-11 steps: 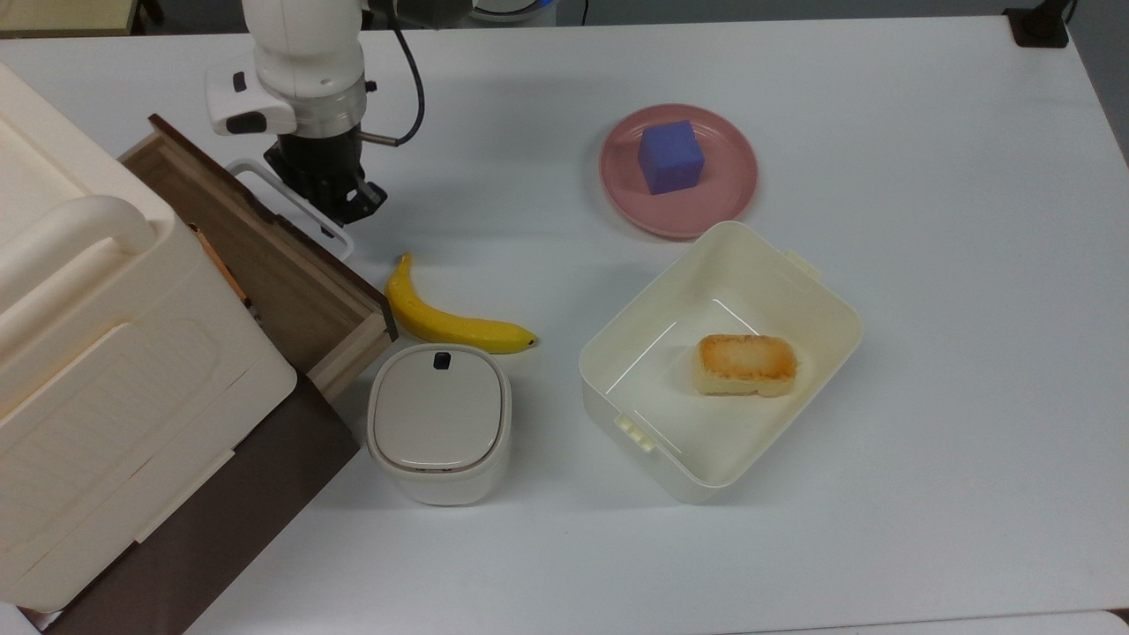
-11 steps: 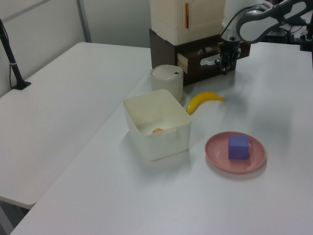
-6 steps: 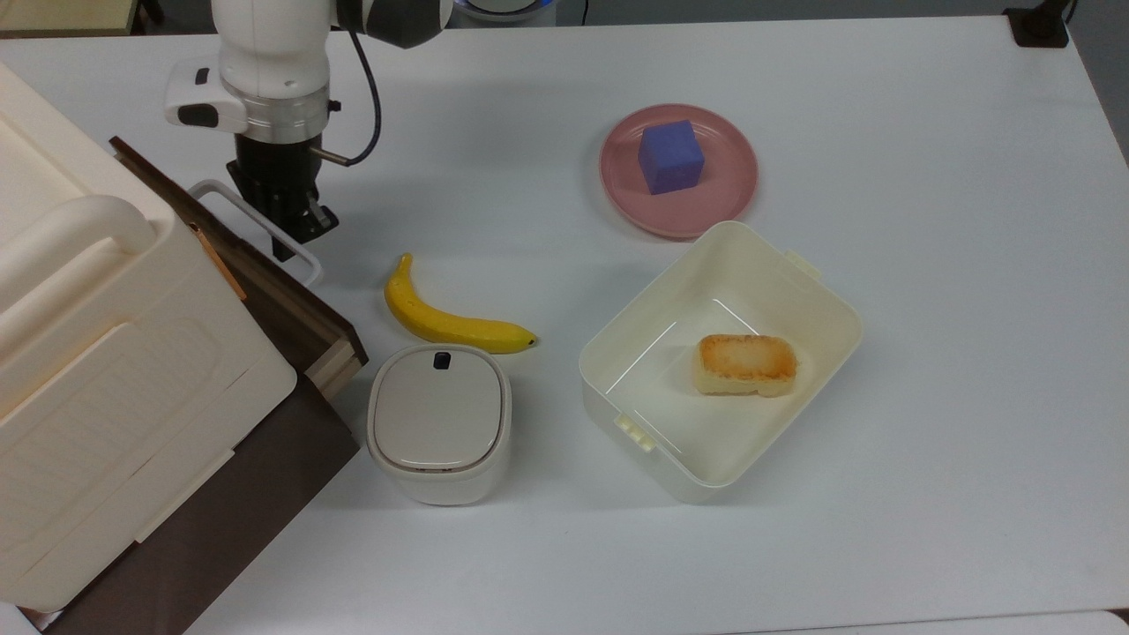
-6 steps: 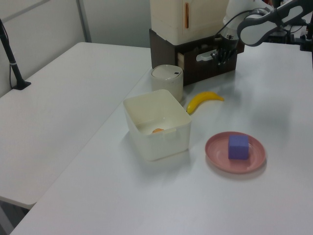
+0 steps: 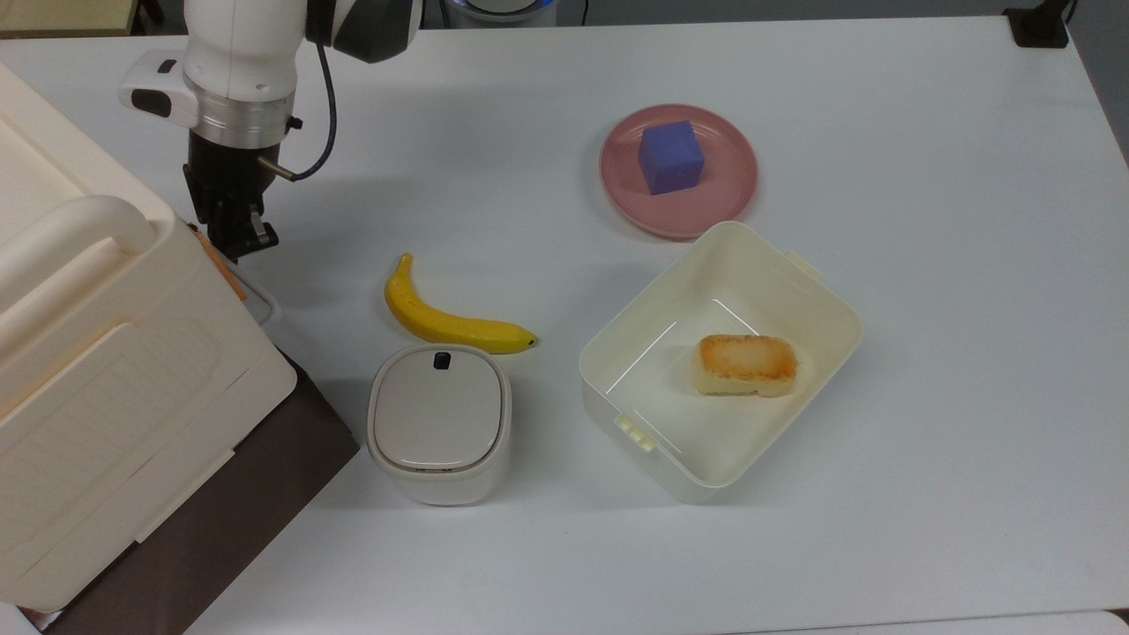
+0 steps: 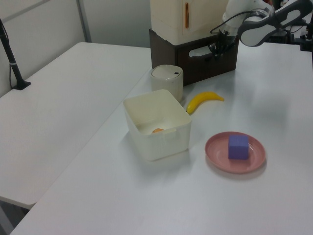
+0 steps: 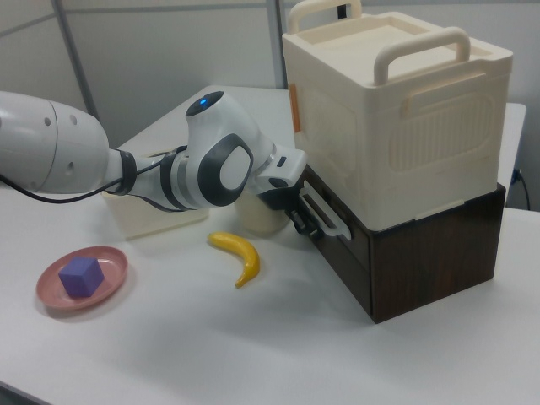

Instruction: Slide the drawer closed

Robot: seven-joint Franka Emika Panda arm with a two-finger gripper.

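The drawer (image 7: 344,243) has a dark brown front and sits pushed into the dark brown cabinet (image 7: 430,253), its front about level with the cabinet face. Its white looped handle (image 7: 326,213) sticks out toward the table. A bit of that handle (image 5: 262,305) peeks out under the large box in the top view. My gripper (image 7: 298,216) is shut and rests against the handle and the drawer front. In the top view the gripper (image 5: 235,238) is at the box's edge. In the left view the gripper (image 6: 216,48) touches the drawer (image 6: 208,54) beside the handle (image 6: 198,50).
A large cream lidded box (image 5: 106,353) sits on the cabinet. Near the drawer lie a banana (image 5: 445,322) and a small lidded cream container (image 5: 438,422). Farther right stand an open cream bin (image 5: 829,300) holding bread and a pink plate (image 5: 617,190) with a blue cube (image 5: 670,156).
The drawer has slid from well open into the cabinet. My gripper has moved with it toward the top view's left, pressing on the handle side.
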